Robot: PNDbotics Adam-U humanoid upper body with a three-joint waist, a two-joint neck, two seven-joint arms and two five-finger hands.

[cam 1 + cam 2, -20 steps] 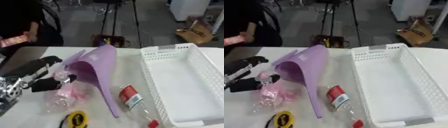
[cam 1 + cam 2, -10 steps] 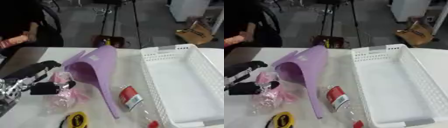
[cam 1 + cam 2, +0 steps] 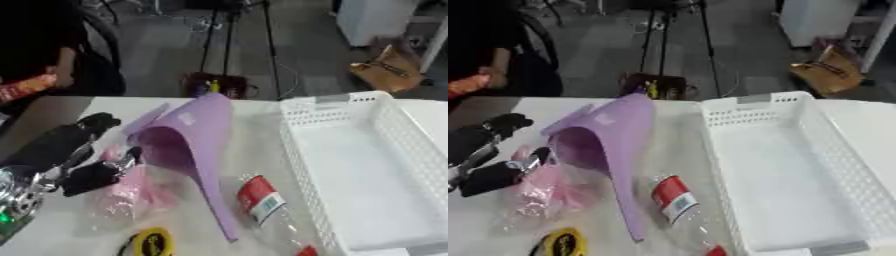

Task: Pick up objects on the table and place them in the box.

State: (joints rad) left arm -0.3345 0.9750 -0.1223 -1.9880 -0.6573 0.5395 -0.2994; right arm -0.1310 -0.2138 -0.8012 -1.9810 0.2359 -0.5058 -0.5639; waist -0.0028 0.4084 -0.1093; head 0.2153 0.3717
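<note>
In the left eye view, the left hand (image 3: 66, 160) has its fingers spread over the clear plastic bag of pink items (image 3: 127, 195), holding nothing; the bag lies just left of the lilac plastic dustpan (image 3: 188, 150). In the right eye view, the bag lies directly under the fingertips, and the white perforated plastic box (image 3: 785, 170) is well right of the dustpan.

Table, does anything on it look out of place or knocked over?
Nothing looks spilled or damaged. The plastic bottle lies on its side beside the white box, and the purple dustpan rests tipped on its side, partly over the pink bag.
</note>
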